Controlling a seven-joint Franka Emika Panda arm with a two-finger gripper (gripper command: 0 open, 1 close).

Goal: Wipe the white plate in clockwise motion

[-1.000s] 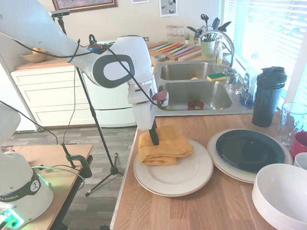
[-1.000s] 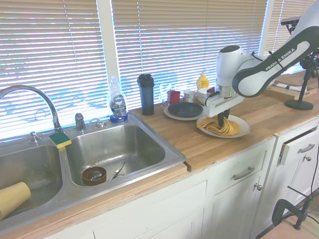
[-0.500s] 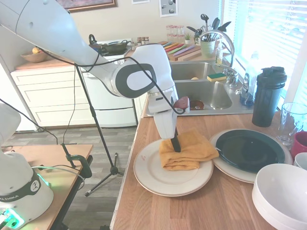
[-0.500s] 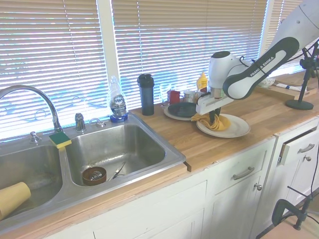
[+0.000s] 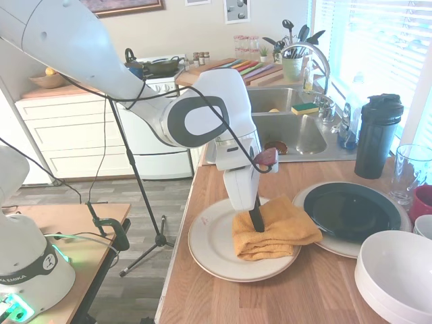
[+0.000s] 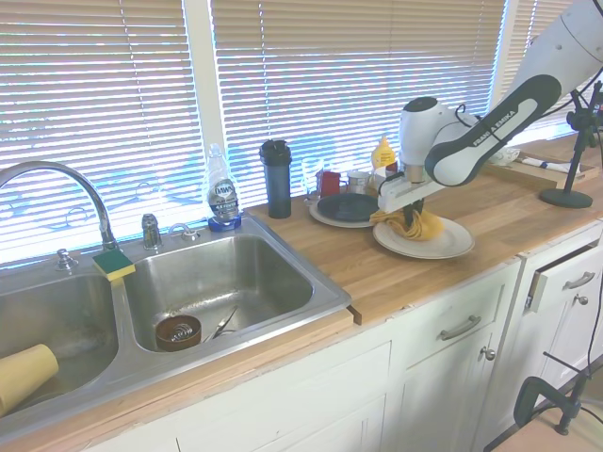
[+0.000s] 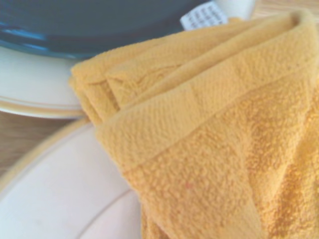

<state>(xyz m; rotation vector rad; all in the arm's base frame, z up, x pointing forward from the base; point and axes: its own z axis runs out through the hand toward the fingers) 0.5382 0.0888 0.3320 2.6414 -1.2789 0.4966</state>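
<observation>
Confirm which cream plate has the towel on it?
The bare white plate under the gripper carries the yellow towel. The other cream plate holds a black plate.

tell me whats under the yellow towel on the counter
The white plate lies under the yellow towel, whose corner reaches the rim of the plate holding the black plate. The covered part of the plate can't be seen.

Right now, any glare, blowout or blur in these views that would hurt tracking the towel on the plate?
First exterior view: window blown out at top right, but the yellow towel and white plate are evenly lit and sharp. Second exterior view: strong backlight through the blinds; plate small and distant, towel partly hidden by the gripper. Wrist view: towel weave sharp centrally, soft toward the edges; black plate blurred.
</observation>
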